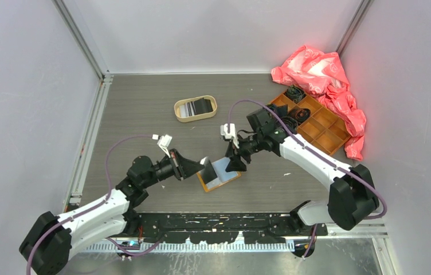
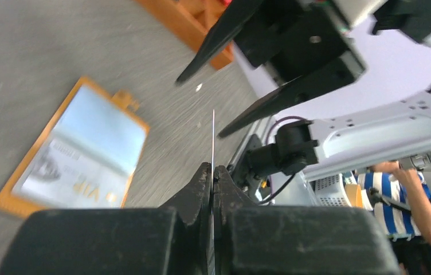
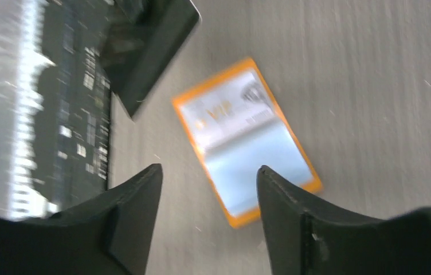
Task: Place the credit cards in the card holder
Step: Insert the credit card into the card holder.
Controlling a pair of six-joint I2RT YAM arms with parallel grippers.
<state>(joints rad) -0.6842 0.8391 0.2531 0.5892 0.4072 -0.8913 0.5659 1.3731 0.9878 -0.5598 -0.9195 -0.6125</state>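
card holder point(image 2: 12, 203) lies flat on the worktop point(image 1: 144, 114), roughly mid-way between the two arms. Pale blue card point(image 2: 81, 143) covers about half its face; can't tell if it's tucked in a pocket or just resting on top.

left hand point(image 2: 212, 172) is pressed together on a second card point(image 2: 213, 137), held tilted, its dark face showing from above, over the holder's left end. right hand point(image 3: 208, 171) is spread wide with nothing in it, hovering over the holder's right end.

Risks, my read:
- Nothing pins the holder. An edge-first push from the card would likely skate it across the worktop rather than seat.
- The pale card may block the slot; the incoming card could ride over it or nudge it off.
- The pinch is near one edge of a thin card (little purchase), so any side load may pivot or flick it out.
- The two hands are close; right fingers point(image 2: 282, 94) point almost at the held card, so a converging move could clip it.

Room: bare worktop left of and in front of the holder, up to the base rail point(image 1: 230, 220). Oval tray point(image 1: 193, 120) with the striped card point(image 1: 187, 109) and the black one point(image 1: 203, 105) is well apart, further back. Compartment box point(image 1: 316, 134) and pink bag point(image 1: 316, 71) crowd the far right corner, behind the right arm.
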